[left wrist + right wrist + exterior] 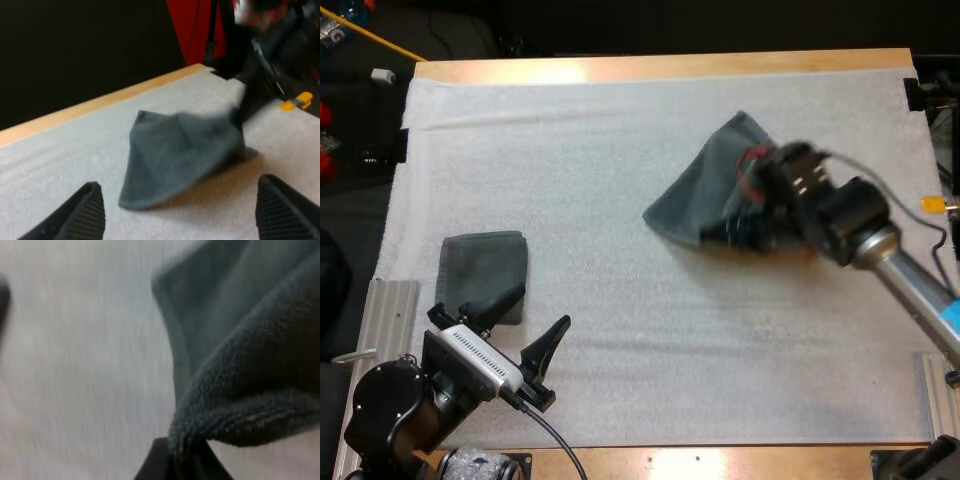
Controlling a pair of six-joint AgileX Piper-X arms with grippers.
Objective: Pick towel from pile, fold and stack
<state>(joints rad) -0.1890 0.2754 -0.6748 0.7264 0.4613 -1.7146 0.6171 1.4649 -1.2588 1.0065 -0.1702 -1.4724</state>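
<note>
Nearest, the left gripper is seen with fingers apart, just beside the folded dark grey-green towel. Farther out, the crumpled grey-green towel is clamped at one edge by the right gripper; a slow, low drag is advised to flatten it.

A pale wooden worktop shows as a bare strip along its far edge and again along its near edge. A white mat with a fine, grainy surface covers almost all the rest. Ribbed metal rails sit at the near left corner and the near right corner. A small orange mark lies by the right edge. Beyond the far edge is dark space and a red strip. The light is even and the shadows are soft.
</note>
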